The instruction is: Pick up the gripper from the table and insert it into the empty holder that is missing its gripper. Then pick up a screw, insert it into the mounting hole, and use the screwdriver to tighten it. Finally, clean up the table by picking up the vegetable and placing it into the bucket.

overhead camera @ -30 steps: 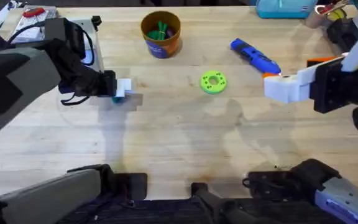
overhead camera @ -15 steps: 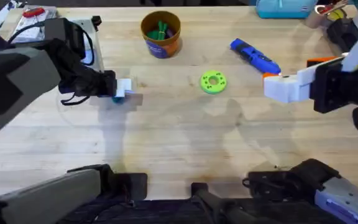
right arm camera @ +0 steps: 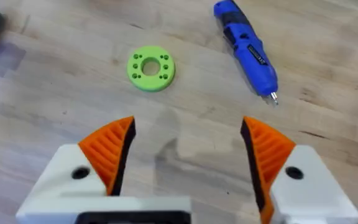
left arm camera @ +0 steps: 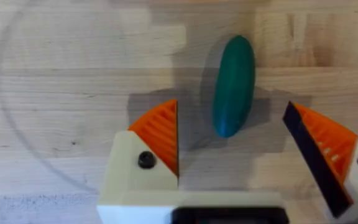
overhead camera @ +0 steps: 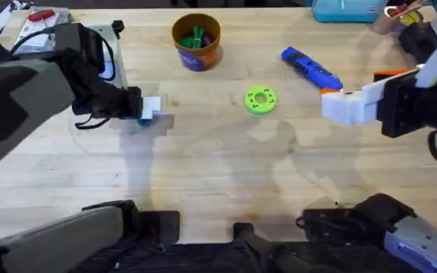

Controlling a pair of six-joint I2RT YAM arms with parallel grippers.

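Two grippers are both sitting wide open. Left gripper (left arm camera: 232,158) is hovering right over the vegetable (left arm camera: 233,85), which is lying flat on the table (overhead camera: 218,182) between the orange pads, not touching either. Right gripper (right arm camera: 188,155) is hanging near the screwdriver (right arm camera: 246,46) and green disc (right arm camera: 151,68). Bucket (overhead camera: 196,42) is standing at the far side.

My left gripper (left arm camera: 232,149) is open, and the vegetable (left arm camera: 234,84) lies on the table (left arm camera: 61,81) just beyond my fingertips.
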